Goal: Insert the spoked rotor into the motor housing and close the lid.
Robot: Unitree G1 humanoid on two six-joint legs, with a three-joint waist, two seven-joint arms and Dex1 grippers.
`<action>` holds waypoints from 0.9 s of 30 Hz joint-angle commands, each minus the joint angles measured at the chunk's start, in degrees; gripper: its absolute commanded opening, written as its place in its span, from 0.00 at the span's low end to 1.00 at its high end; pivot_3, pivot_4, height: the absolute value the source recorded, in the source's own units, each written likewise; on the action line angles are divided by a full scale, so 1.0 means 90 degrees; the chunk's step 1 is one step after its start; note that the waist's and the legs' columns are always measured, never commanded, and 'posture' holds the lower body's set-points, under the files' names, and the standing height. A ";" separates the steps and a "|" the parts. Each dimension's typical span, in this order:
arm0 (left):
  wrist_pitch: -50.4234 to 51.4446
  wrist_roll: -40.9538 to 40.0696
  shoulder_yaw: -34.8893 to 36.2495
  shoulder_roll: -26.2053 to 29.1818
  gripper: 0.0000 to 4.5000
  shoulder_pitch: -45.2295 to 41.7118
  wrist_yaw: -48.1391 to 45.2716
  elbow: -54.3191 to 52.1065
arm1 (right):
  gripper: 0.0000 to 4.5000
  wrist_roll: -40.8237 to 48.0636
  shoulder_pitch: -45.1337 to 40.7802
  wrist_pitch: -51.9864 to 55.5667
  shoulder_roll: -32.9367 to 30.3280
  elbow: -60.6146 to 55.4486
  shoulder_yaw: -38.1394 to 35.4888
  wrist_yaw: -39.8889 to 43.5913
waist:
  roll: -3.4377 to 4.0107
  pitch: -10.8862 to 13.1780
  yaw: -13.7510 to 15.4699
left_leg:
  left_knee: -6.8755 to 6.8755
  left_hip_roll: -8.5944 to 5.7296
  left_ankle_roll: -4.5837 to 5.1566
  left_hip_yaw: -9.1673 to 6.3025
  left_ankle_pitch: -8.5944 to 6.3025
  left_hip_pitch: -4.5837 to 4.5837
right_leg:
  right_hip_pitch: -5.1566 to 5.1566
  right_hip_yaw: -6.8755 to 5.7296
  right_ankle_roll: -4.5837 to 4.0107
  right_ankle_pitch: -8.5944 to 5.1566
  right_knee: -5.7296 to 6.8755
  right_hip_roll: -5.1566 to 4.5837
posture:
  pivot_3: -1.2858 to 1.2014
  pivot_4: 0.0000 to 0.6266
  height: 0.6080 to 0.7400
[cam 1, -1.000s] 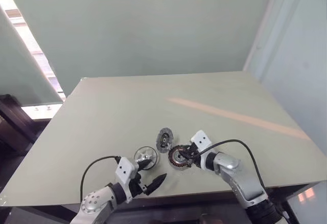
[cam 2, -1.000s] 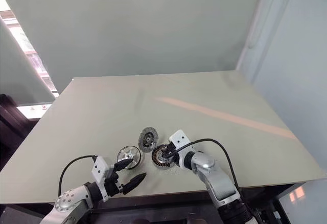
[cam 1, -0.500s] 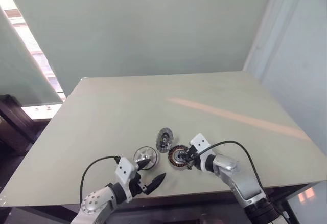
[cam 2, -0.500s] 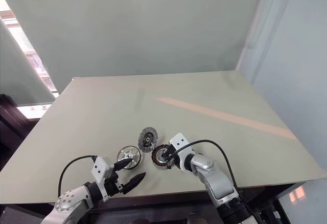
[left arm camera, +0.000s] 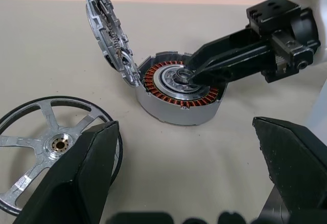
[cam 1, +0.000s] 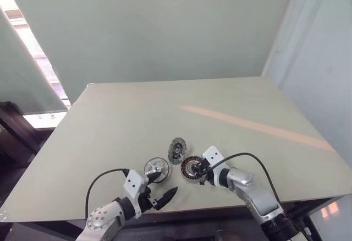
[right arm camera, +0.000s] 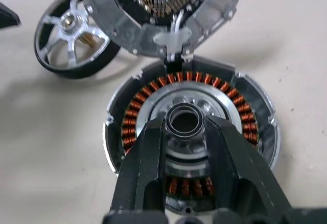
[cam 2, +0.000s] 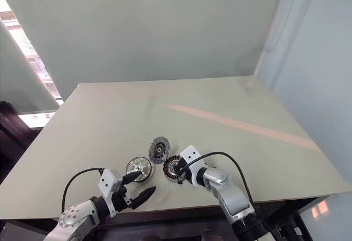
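Since a second ago the right gripper (right arm camera: 184,132) has sunk a little onto the motor housing (left arm camera: 179,93), while everything on the table has stayed where it was. Its two black fingers are now drawn close around the small dark ring at the middle of the housing, inside the circle of copper windings, apparently pinching that hub, though I cannot tell how firmly. The housing lies flat near the front of the table (cam 1: 110,125), and its well looks free of the rotor. The lid (right arm camera: 158,9) stands tilted up at the housing's far edge, seemingly hinged to it and swung wide, so nothing is closed yet. The spoked rotor (left arm camera: 48,147), shiny silver inside a dark rim, lies flat on the table just beside the housing on the robot's left, untouched. The left gripper (left arm camera: 189,178) hovers near it with its fingers spread wide and nothing between them. Judging by this, the task is barely begun: the rotor has yet to be picked up and seated, and the lid folded down.
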 commanded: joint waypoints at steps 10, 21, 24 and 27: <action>-0.0118 0.0026 0.0083 0.0028 1.00 -0.0075 -0.0011 -0.0109 | 0.18 -0.0090 -0.0128 -0.0236 0.0059 0.0050 -0.0053 0.0010 | 0.0000 0.0000 0.0000 | 0.0000 0.0000 0.0000 0.0000 0.0000 0.0000 | 0.0000 0.0000 0.0000 0.0000 0.0000 0.0000 | 0.52 0.00 1.00; -0.0137 0.0043 0.0061 0.0013 1.00 -0.0062 -0.0005 -0.0109 | 0.18 -0.0131 -0.0133 -0.0322 0.0103 0.0218 -0.0048 -0.0017 | 0.0000 0.0000 -0.0001 | 0.0000 0.0000 0.0000 0.0000 0.0000 0.0001 | 0.0001 0.0000 0.0000 0.0000 0.0000 0.0000 | 0.52 0.00 1.00; -0.0132 0.0040 0.0061 0.0015 1.00 -0.0057 -0.0007 -0.0113 | 0.18 -0.0137 -0.0138 -0.0338 0.0105 0.0258 -0.0064 -0.0037 | 0.0000 0.0000 -0.0001 | 0.0000 0.0001 0.0000 0.0000 0.0000 0.0001 | 0.0001 0.0000 0.0000 0.0000 0.0000 0.0000 | 0.52 0.00 1.00; -0.0125 0.0037 0.0061 0.0015 1.00 -0.0067 -0.0007 -0.0108 | 0.18 -0.0146 -0.0147 -0.0336 0.0108 0.0287 -0.0080 -0.0064 | 0.0000 -0.0001 -0.0001 | 0.0000 0.0001 0.0000 0.0000 0.0000 0.0001 | 0.0001 0.0000 0.0000 0.0000 0.0000 0.0000 | 0.52 0.00 1.00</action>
